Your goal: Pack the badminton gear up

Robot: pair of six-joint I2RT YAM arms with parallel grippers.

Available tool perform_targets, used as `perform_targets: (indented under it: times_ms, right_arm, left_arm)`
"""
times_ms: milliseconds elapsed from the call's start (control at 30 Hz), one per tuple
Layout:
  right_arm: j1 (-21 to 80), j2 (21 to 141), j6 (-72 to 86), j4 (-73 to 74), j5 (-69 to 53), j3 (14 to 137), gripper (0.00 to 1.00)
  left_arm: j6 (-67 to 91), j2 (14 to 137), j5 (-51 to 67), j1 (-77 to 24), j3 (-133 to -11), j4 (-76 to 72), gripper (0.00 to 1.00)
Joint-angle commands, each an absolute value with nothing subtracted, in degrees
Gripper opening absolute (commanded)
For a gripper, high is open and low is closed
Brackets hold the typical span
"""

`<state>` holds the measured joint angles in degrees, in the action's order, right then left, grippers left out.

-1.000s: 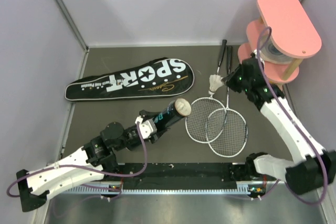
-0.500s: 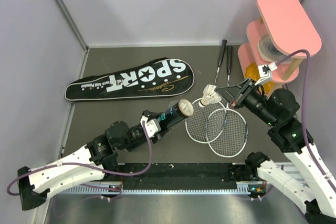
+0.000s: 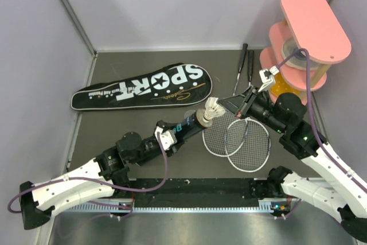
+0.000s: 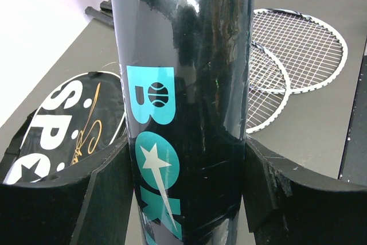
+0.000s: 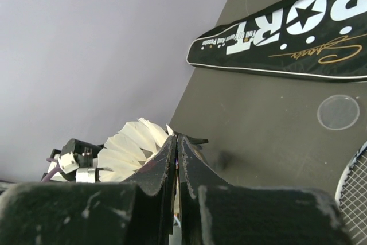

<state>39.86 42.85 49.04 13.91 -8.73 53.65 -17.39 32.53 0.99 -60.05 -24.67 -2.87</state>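
Shows, at rear left of the dark bench (image 3: 114, 124), the black racket-shaped SPORT bag (image 3: 137, 88) lying flat, white lettering up, well apart from both arms. Finds the left hand (image 3: 166, 137) in front of it, spread wide yet clamped around the lower body of the long black shuttle tube (image 3: 186, 125). From the left wrist, puts a black finger pad (image 4: 86, 199) against each flank of the tube (image 4: 183, 84), teal lettering between them, with the bag (image 4: 63, 119) off to one side and the 2 rackets (image 4: 287, 55) on the other. Points the tube's upper end toward the centre of the bench. Meets there 1 white feather shuttlecock (image 3: 213, 109), right at that end; hard to tell whether touching. Pins that shuttlecock in the tightly clenched right hand (image 3: 225, 107), extended in from the right. From the right wrist, shows the 2 fingers (image 5: 155, 170) pressed together, feathers (image 5: 129, 144) fanned out beside the tips, the bag (image 5: 287, 32) beyond and a clear round disc (image 5: 338, 112) flat on the bench near a racket's rim. Has the 2 silver-framed rackets (image 3: 238, 133) flat on the bench below the right hand, heads overlapping, black handles toward the back wall. Ends at far right with the pink tiered stand (image 3: 315, 21) in the corner.
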Motion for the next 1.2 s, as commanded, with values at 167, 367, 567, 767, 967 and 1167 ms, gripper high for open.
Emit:
perform_targets:
  times_ms: [167,367,567,767,967,1167]
  right_arm:
    - [43.86,45.97,50.71,4.66,-5.19,50.63,0.0]
    - [43.94,46.85,46.68,9.39,-7.56,50.62,0.25]
    - [43.94,47.72,42.63,13.44,-11.41,51.41,0.45]
    - [45.52,53.34,41.93,13.88,-15.56,52.99,0.47]
    - [48.34,60.63,40.7,13.97,-12.92,56.77,0.49]
    - [49.75,61.01,38.94,15.03,-11.25,58.36,0.5]
  left_arm:
    - [-17.49,31.12,0.88,-60.21,-26.98,-6.5,0.18]
    - [-17.84,31.11,0.7,-60.21,-27.07,-6.59,0.18]
    - [-17.58,31.46,1.23,-60.29,-27.07,-6.86,0.18]
    - [-17.31,31.82,2.28,-60.29,-27.25,-6.86,0.18]
    - [-17.05,31.82,2.29,-60.29,-27.25,-6.77,0.18]
    - [-17.14,31.46,2.2,-60.29,-27.16,-6.68,0.18]
